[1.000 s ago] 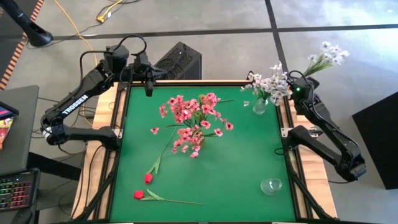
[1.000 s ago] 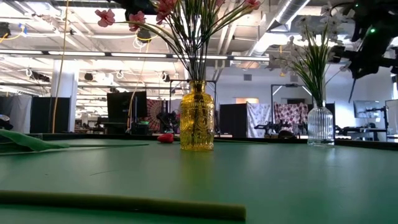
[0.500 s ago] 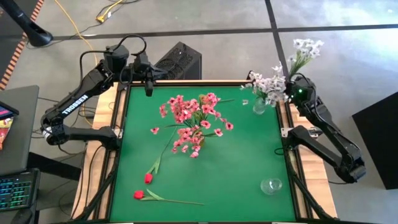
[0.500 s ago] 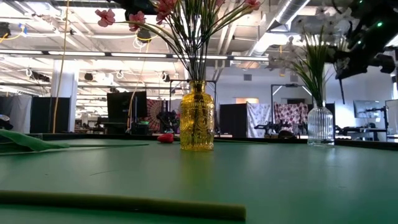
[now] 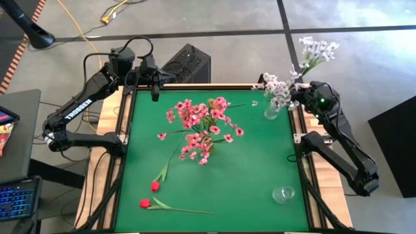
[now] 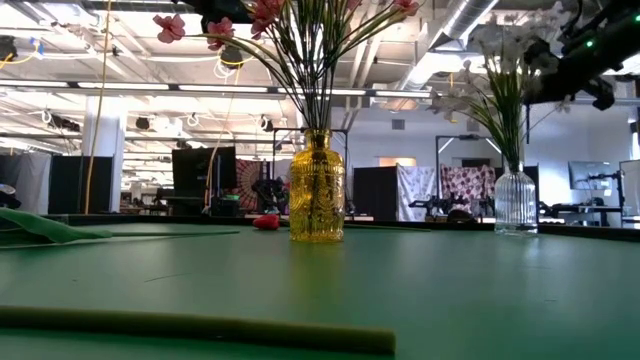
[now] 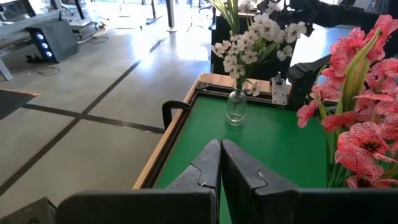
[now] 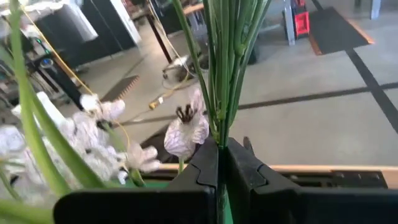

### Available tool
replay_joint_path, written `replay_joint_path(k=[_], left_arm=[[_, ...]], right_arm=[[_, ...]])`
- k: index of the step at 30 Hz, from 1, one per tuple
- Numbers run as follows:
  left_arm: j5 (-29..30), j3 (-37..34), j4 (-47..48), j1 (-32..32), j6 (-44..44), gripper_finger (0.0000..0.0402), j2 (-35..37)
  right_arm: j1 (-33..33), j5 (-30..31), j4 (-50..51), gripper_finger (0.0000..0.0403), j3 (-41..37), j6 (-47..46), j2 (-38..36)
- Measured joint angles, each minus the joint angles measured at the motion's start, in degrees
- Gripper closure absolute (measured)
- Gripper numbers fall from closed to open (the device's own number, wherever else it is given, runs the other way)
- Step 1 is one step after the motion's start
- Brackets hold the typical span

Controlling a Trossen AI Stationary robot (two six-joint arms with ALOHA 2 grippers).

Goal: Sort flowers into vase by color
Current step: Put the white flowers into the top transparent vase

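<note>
Over the table's far right corner, right gripper (image 8: 219, 163) is pinched tight on a white spray's stems (image 5: 316, 49), beside the clear vase (image 5: 272, 110). Pinks fill the yellow vase (image 6: 316, 187); two red buds (image 5: 150, 195) lie loose near the front left corner. Left gripper (image 7: 221, 163) waits shut, empty.

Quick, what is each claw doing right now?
Left gripper: shut, empty, at the table's far left corner.
Right gripper: shut on a white spray, beside the clear vase.
</note>
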State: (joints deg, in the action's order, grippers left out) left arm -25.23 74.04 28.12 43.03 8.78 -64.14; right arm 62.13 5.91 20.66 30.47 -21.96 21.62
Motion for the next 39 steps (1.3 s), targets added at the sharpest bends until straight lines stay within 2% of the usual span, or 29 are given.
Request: replay_joint_path(k=[8, 19, 30, 39], left_arm=[[-1.9, 0.0, 0.5, -0.1, -0.5, 0.0401, 0.0], [-1.6, 0.0, 1.1, -0.3, -0.2, 0.0401, 0.0], [-1.4, 0.0, 1.1, -0.3, 0.0, 0.0401, 0.0], [-1.4, 0.0, 1.1, -0.3, -0.4, 0.0401, 0.0]], right_arm=[[0.0, -0.4, -12.0, 0.0367, -8.6, -5.0, -3.2], [-0.5, -2.8, -8.1, 0.0367, -9.4, -2.1, -7.8], [-2.2, -0.8, -9.3, 0.0367, -9.6, 1.5, -7.9], [-2.2, -0.3, -12.0, 0.0367, -14.7, -0.5, -10.2]])
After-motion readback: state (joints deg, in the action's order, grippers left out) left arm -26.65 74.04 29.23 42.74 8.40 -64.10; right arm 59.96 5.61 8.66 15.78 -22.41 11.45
